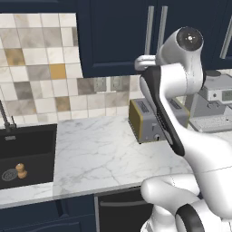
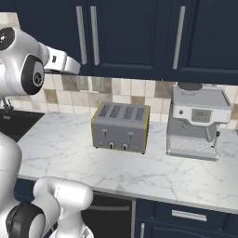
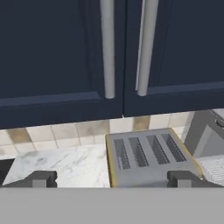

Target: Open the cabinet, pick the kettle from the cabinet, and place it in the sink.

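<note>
Cabinet doors shut, kettle presumably hidden inside. Left to right in the hand view: left door handle, right door handle, both vertical bars, ahead of and above the pincer. Pincer spread wide, empty, over the toaster on the counter.

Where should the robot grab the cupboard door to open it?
Best by a long silver bar handle on the closed cabinet. Two bars hang upright side by side where the doors meet. Come straight at the front with the open gripper, one finger on each side of a bar, then pull back. The flat door face itself offers nothing to pinch.
</note>
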### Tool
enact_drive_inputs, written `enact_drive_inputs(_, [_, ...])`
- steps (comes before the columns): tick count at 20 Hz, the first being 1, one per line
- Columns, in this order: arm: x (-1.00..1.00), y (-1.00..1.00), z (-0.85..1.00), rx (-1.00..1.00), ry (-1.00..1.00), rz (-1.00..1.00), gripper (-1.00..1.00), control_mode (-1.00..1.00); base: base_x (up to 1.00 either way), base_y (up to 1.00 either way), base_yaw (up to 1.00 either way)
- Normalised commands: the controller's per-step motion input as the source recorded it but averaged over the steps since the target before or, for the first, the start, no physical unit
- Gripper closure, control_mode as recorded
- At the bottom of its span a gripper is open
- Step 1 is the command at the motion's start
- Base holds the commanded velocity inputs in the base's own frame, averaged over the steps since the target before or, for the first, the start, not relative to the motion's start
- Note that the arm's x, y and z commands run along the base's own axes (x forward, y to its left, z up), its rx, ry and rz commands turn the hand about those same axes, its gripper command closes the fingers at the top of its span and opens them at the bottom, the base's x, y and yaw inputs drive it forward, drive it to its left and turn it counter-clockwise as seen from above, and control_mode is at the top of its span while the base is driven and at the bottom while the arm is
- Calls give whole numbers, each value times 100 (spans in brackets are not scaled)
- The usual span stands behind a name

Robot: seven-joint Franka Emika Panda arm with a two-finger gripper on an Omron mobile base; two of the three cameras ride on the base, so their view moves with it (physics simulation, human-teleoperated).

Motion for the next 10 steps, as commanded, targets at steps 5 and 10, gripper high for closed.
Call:
enact_drive_inputs(5, [5, 10, 24, 0, -10, 1, -100, -100, 0, 0, 0])
enact_drive_inputs(10, [8, 6, 25, 0, -2, 1, -100, -100, 0, 0, 0])
